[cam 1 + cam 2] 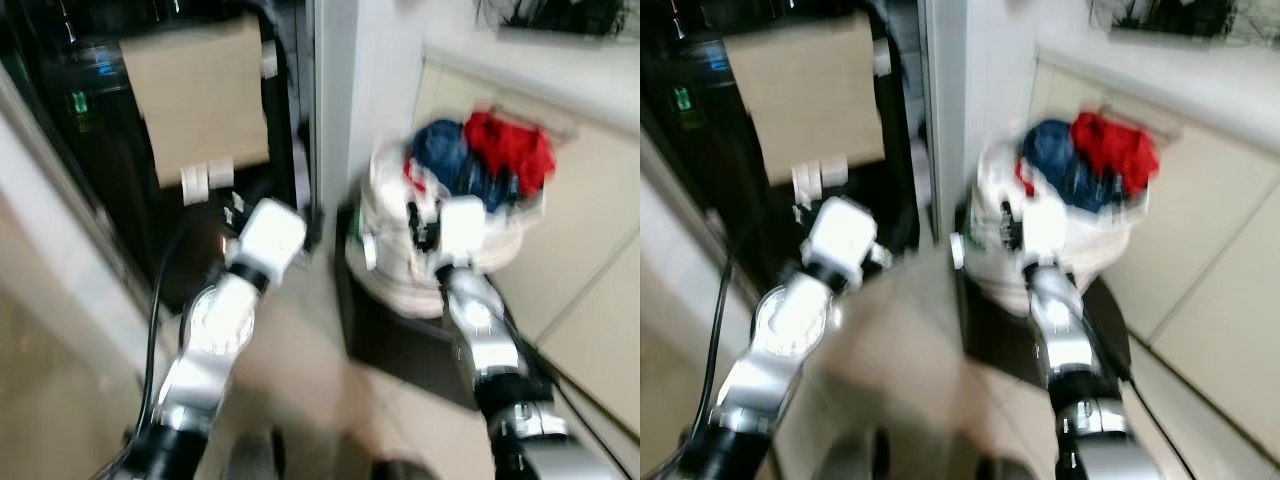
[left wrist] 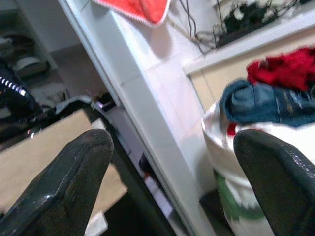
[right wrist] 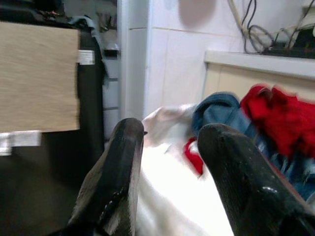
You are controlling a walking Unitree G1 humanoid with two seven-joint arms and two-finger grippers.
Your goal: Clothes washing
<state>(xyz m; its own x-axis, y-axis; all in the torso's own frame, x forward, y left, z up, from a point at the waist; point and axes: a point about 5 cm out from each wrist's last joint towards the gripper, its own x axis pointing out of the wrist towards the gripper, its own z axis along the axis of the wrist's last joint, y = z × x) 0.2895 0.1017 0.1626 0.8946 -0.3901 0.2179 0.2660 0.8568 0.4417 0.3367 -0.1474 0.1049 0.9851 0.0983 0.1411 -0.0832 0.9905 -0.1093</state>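
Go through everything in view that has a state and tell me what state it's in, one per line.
Laundry basket: upright on a dark stand, heaped full.
Blue garment: crumpled on top of the pile.
Red garment: crumpled on top, beside the blue one.
Left claw: fingers wide open, holding nothing.
Right claw: fingers parted, holding nothing, close before the basket.

No text, label, brand or number can be read. The white tags (image 1: 207, 181) under the brown cardboard panel (image 1: 200, 100) at far left are too blurred to make out any print.
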